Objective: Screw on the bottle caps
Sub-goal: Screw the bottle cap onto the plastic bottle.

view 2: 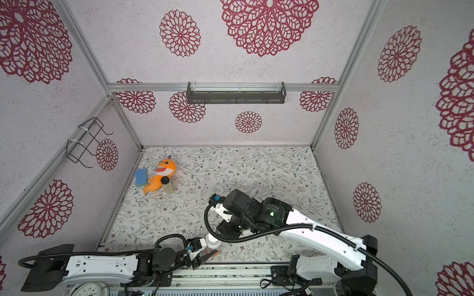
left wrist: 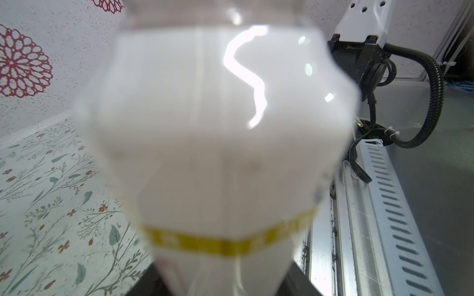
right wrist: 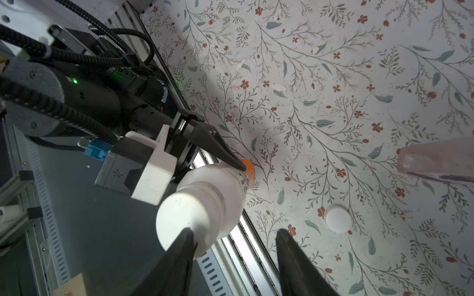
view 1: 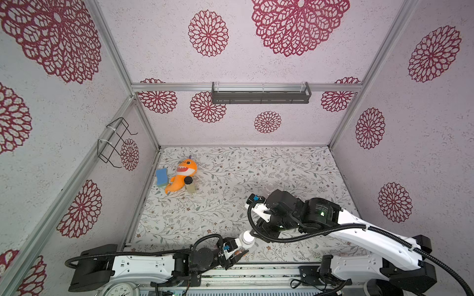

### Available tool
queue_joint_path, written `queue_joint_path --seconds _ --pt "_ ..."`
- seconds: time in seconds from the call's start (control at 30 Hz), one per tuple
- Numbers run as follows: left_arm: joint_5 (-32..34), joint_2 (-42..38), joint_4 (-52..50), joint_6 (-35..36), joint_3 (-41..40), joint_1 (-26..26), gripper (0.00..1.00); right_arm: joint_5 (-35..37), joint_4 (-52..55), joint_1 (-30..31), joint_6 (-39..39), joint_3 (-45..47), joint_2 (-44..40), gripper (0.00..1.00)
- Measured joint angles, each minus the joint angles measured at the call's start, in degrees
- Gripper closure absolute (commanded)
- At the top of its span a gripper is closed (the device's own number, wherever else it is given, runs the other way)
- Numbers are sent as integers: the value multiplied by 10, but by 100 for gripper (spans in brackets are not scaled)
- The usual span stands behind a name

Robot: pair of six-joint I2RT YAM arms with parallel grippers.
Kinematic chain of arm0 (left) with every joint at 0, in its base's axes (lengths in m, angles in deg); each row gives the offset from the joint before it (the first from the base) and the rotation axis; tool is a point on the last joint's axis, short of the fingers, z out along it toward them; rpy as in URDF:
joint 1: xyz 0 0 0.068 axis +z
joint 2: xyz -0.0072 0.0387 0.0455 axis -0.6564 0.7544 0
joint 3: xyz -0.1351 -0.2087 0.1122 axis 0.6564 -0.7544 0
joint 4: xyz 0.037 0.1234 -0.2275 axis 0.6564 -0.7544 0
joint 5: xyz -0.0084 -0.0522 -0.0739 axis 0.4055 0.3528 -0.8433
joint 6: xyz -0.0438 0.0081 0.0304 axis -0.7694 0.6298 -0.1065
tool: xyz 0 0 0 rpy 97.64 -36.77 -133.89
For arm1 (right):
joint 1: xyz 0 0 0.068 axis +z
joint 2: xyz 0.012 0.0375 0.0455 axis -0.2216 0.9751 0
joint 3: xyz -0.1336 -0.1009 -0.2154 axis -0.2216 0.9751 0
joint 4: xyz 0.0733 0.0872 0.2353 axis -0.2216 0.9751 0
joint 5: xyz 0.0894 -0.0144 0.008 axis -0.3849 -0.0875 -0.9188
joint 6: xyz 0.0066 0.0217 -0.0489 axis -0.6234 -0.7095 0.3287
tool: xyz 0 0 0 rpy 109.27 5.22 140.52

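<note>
The jaws of the left gripper (view 1: 241,250) clamp the orange-and-white bottle (right wrist: 220,184), tilted over the middle of the worktop's (right wrist: 333,77) near edge, with a white cap (right wrist: 179,217) on its neck. The jaws of the right gripper (right wrist: 234,230) stand parted and hold nothing, one tip at that cap's rim. A second cap (right wrist: 338,219) lies flat on the worktop nearby.

Floral-print tabletop (view 1: 230,166): blue sponge (view 1: 161,176), orange shark plush (view 1: 183,174) and black-lidded jar (view 1: 189,184) cluster far left; white bottle cap (right wrist: 338,219) lies flat, apart.
</note>
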Motion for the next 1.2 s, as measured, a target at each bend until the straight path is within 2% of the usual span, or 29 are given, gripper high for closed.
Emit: queue_joint_path --seconds 0.17,0.33,0.53,0.67,0.93,1.2 --pt "2 -2 -2 2 -4 0 49 -5 -6 0 -3 7 -1 47" --pt "2 -7 14 2 -4 0 49 0 32 4 20 -35 4 48" --pt "2 5 18 2 -4 0 49 26 107 69 97 -120 32 45" --pt "1 19 18 2 -3 -1 49 30 138 97 143 -144 54 45" --pt "-2 28 18 2 2 -3 49 66 177 99 204 -154 112 45" --pt "-3 55 18 4 7 -8 49 73 180 99 228 -163 133 44"
